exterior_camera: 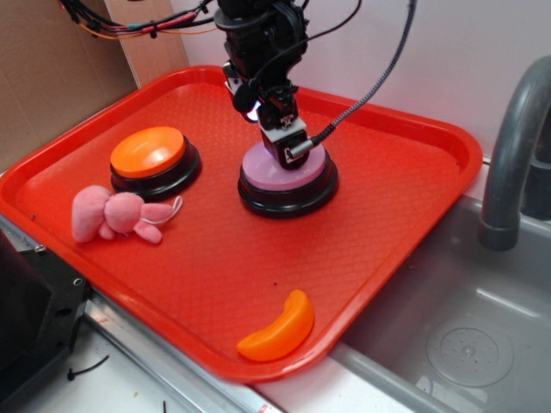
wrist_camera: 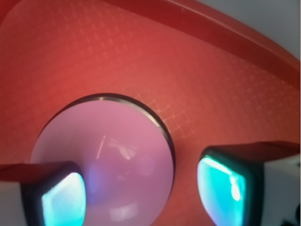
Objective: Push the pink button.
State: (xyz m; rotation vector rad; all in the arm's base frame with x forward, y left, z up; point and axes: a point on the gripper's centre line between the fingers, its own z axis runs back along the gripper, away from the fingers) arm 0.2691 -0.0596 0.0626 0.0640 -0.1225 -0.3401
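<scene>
While seemingly atop pink button, gripper.

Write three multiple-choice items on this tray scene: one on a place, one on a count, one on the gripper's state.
1. Where is the gripper?
A. over the orange button
B. on the pink button
C. above the sink

2. How many large round push-buttons are on the red tray?
A. one
B. two
C. three

3. How do the gripper's fingers stand?
A. apart, holding nothing
C. shut on the plush toy
B. shut on the orange slice

Key: 1 B, its tip is down on the pink button. 2 B, that one and the orange button. 3 A, the wrist view shows both fingers spread with only the pink dome below.
</scene>
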